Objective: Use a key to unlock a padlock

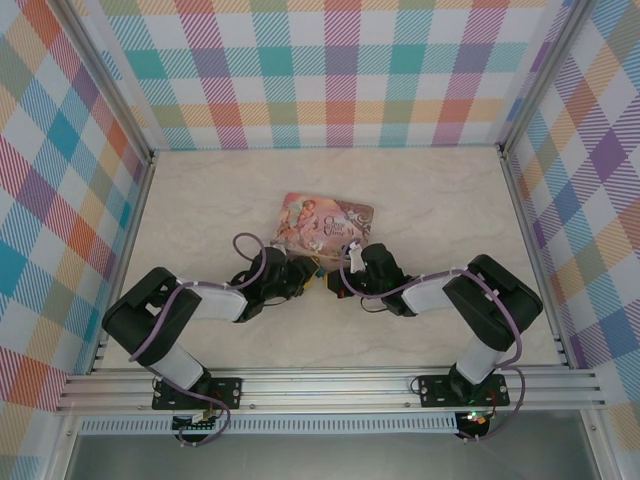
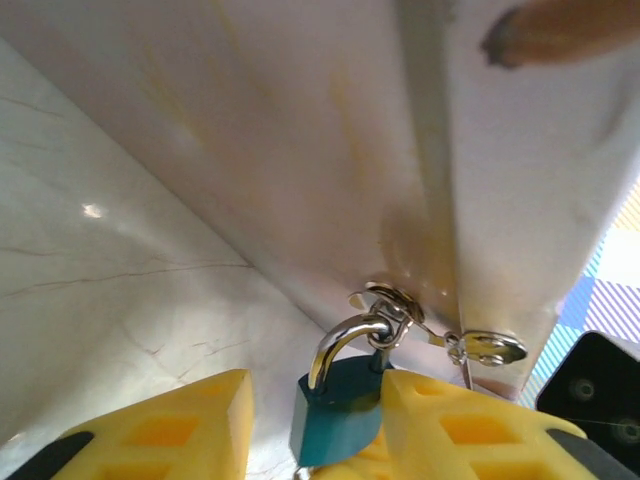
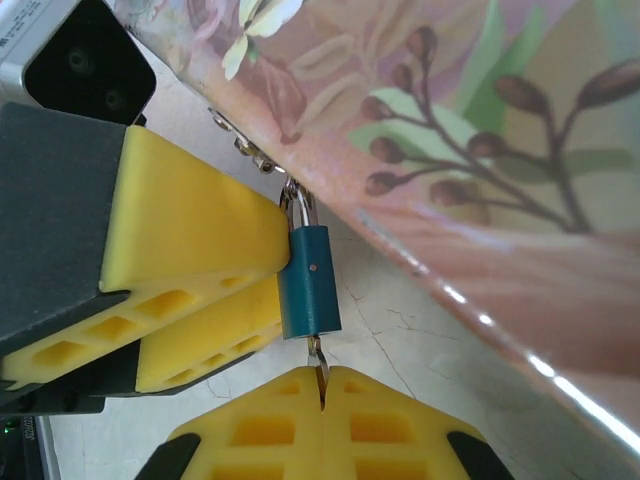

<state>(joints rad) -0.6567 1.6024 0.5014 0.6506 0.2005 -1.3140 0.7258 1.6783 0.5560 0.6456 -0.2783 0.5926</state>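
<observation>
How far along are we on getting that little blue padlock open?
Done: the left gripper is around the small blue padlock, which hangs from the pink illustrated tin. In hand: the right gripper pinches the thin silvery key, its tip at the keyhole. Left: the silvery shackle looks closed, so turning remains.

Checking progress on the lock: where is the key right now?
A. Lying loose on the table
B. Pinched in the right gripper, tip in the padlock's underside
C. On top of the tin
B: the right gripper pinches the key, entering the padlock.
</observation>
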